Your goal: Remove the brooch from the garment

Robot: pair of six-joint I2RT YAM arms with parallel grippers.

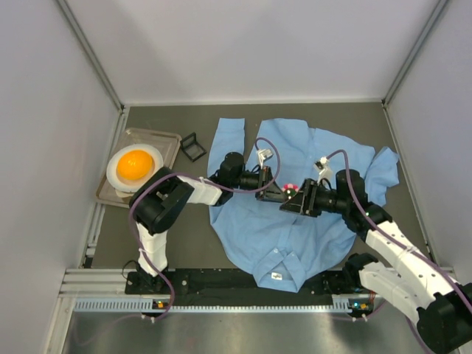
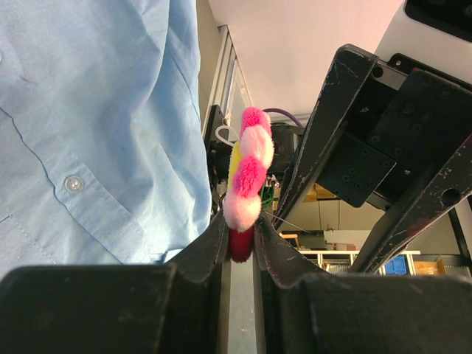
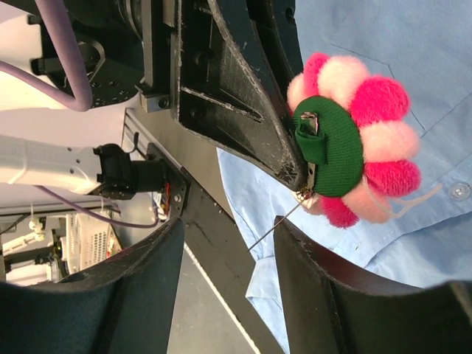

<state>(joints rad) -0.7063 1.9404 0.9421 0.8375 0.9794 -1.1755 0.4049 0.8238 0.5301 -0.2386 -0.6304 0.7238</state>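
Brooch loc: brooch (image 2: pixel 249 173) sits pinched in L pincer (image 2: pixel 241 245), held edge-on well above the chest area of the garment (image 1: pixel 295 236), mid-shirt. Its green backing (image 3: pixel 332 151) faces the R wrist cam.
L pincer: pressed together on the brooch's lower rim, soft petals squashed btwn the tips.
R pincer (image 3: pixel 228 284): spread, nothing in it. Brooch sits just beyond its tips, off to one side of the gap.
Pin: needle (image 3: pixel 274 227) swung open, sticking out bare from the backing. Looks free of cloth, but can't tell for sure that all contact w/ shirt is gone.
Risk 1: grip is only on the fluffy rim, so brooch could slip or twist out if L arm jerks.
Risk 2: open needle may re-snag the shirt if brooch dips, though fabric lies well beneath.
Risk 3: R pincer is v. near L pincer; closing in could bump it or knock brooch loose.
L arm pose: elbow folded up near its base, forearm reaching right across the shirt, approx level.
R arm pose: stretched from near-right corner up-left over the tabletop (image 1: pixel 192 243), pincer facing L pincer almost tip to tip.
Stage (my read): unpinning about done; carry-away and set-down not yet done.
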